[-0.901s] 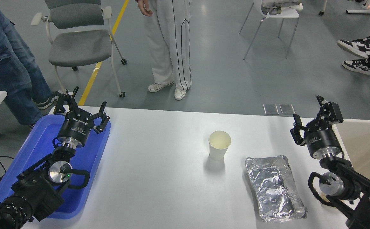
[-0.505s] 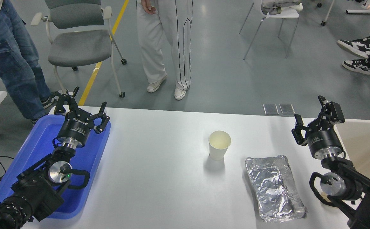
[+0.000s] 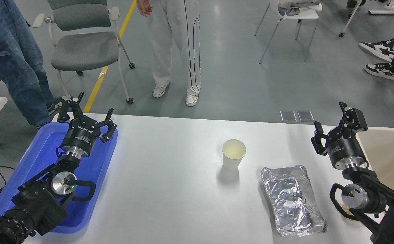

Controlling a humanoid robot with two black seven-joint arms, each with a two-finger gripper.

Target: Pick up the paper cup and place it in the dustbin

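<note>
The white paper cup [image 3: 233,155] stands upright near the middle of the white table [image 3: 170,176], its mouth facing up. Well to the right of the cup, my right gripper [image 3: 329,120] is open and holds nothing; it hovers by the table's right edge. Beyond that edge, the cream dustbin [image 3: 391,152] shows partly at the picture's right side, behind my right arm. At the lower left my left gripper [image 3: 86,107] is parked open over the blue tray [image 3: 41,156].
A crinkled silver foil tray [image 3: 291,200] lies between the cup and my right arm. Two people stand on the far side, with a grey office chair [image 3: 82,44] between them. Another chair and a seated person's shoes are at the top right.
My right gripper has stayed still. The cup has not moved. The people at the far side have shifted their stance.
</note>
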